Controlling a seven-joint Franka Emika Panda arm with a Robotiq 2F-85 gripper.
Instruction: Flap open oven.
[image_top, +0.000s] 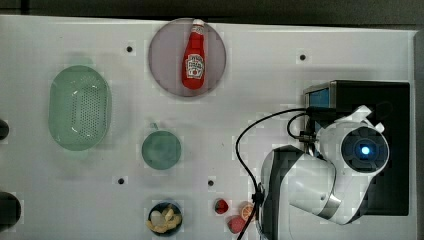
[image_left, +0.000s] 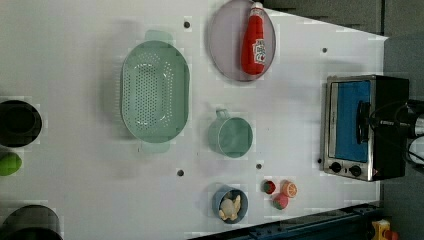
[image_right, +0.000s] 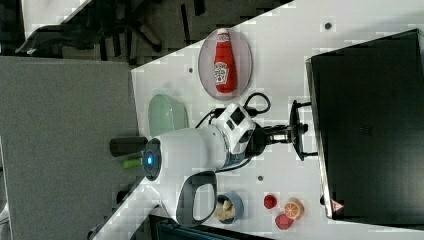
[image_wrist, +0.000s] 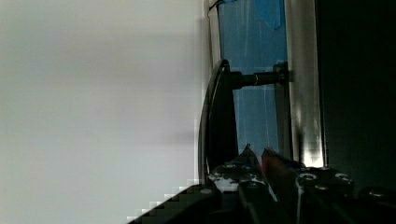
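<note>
Tool (image_wrist: 257, 153): nearest the wrist camera, tips pressed together with nothing between them, tucked into the gap behind the handle, on the door side. Judged a hook, not a pinch, so a pull away from the oven would drag the bar along.
Handle (image_wrist: 217, 121): dark bar standing off the door on a short post, leaving the slot the tool sits in. It runs along the door's length.
Door (image_wrist: 252, 42): blue-tinted, flat against the silver frame, not yet flapped open.
Arm (image_top: 310, 185): white, reaching over the oven's front edge from the top view's bottom, cable looping alongside.
Oven (image_top: 395, 100): on the bench at the top view's right edge. Its long axis runs up and down the top view, and the door faces the top view's left, toward the open bench.
Knobs (image_left: 345, 169): two black dials at the end of the front nearer the left view's bottom.
Bench (image_top: 280, 65): bare in front of the door, likely room for it to swing.
Cup (image_top: 161, 150): green, well apart from the oven.
Bottle (image_top: 194, 57): red ketchup, lying on a round plate (image_top: 165, 60).
Colander (image_top: 80, 107): green, farthest off, at the top view's left.
</note>
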